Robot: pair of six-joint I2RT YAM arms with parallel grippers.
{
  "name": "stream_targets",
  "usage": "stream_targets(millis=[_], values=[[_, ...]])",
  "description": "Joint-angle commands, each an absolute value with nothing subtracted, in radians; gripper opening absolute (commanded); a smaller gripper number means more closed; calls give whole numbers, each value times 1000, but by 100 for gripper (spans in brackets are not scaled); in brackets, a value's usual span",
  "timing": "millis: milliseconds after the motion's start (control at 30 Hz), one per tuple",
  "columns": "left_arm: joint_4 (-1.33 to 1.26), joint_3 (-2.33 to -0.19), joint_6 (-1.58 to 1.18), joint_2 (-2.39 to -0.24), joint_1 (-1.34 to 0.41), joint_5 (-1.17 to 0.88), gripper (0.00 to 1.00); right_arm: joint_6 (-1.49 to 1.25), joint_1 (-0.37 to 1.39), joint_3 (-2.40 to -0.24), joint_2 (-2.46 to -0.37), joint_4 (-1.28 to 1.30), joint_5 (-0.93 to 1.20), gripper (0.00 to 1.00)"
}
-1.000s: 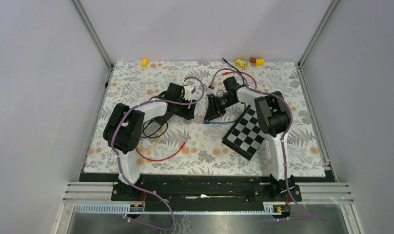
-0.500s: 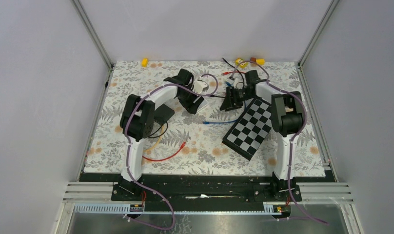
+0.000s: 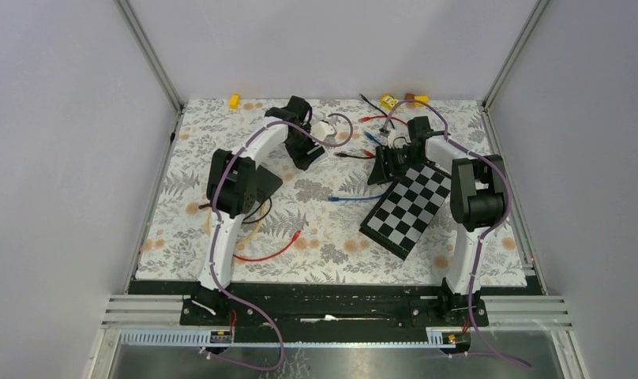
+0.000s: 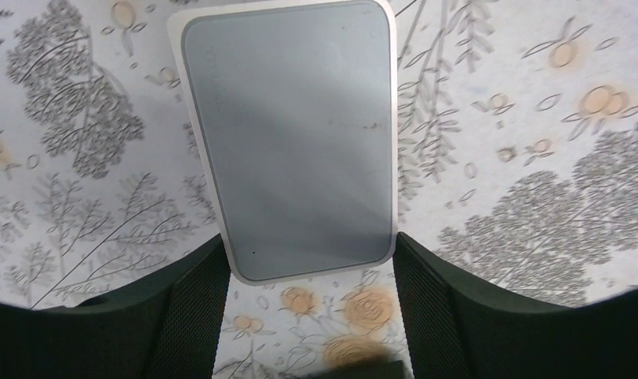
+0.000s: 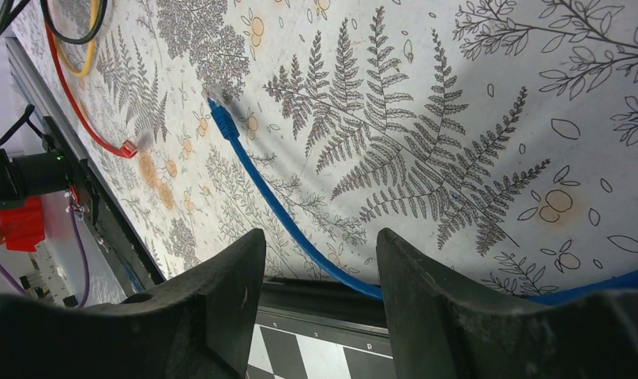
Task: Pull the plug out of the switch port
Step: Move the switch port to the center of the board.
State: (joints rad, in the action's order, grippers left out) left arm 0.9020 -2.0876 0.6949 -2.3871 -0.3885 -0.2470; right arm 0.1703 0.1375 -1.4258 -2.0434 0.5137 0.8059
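A: L wrist view, entries?
B: Item 1: switch (image 4: 288,134). Grey top, white rim, seen over the floral bench (image 4: 537,197). Near end pinched by left gripper (image 4: 309,238), one finger on each long side. Resting or lifted: can't tell. Ports not vis.

A: R wrist?
B: The right gripper (image 5: 320,237) is spread, nothing btwn the fingers.
Item 2: blue cable (image 5: 284,209), runs across the cloth under the gap. Its plug (image 5: 219,114) lies loose on the bench, in no port.
Item 3: red cable (image 5: 75,103), by the near bench edge.
Item 4: checkerboard (image 5: 316,355), edge only, bottom of view.

A: Top view?
B: The left gripper is at far centre, with the switch visible beside its fingers. The right gripper is at the checkerboard's far corner. The plug is mid-bench btwn the arms, well apart from the left gripper.
Item 5: black cable (image 3: 249,212), beside the left arm.
Item 6: yellow block (image 3: 234,100), far-left edge.
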Motion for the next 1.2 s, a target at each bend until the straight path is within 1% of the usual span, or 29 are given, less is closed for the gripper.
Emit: stream_targets(millis=[0, 133, 300, 400, 600, 667, 833, 967, 1067, 1167], values=[[958, -2104, 791, -2464, -358, -111, 50, 205, 141, -1424, -1993, 534, 796, 60], [933, -2117, 789, -2476, -347, -82, 66, 206, 141, -1428, -1999, 534, 809, 61], [886, -2117, 787, -2475, -344, -49, 80, 217, 143, -1424, -1995, 534, 821, 60], [862, -2117, 788, -2477, -344, -30, 87, 220, 143, -1422, -1993, 537, 820, 60], [809, -2119, 780, -2479, -344, -4, 94, 224, 141, -1413, -1996, 537, 820, 60], [782, -2117, 772, -2475, -342, 35, 98, 225, 142, -1411, -1999, 537, 827, 60], [699, -2121, 714, -2463, -335, 77, 99, 246, 157, -1415, -1995, 543, 809, 59], [662, -2108, 653, -2434, -312, 71, 99, 315, 194, -1424, -1972, 568, 740, 59], [648, -2052, 602, -2365, -289, 15, 99, 399, 236, -1432, -1949, 589, 660, 60], [617, -1936, 556, -2260, -267, -82, 99, 476, 288, -1436, -1931, 608, 570, 62]])
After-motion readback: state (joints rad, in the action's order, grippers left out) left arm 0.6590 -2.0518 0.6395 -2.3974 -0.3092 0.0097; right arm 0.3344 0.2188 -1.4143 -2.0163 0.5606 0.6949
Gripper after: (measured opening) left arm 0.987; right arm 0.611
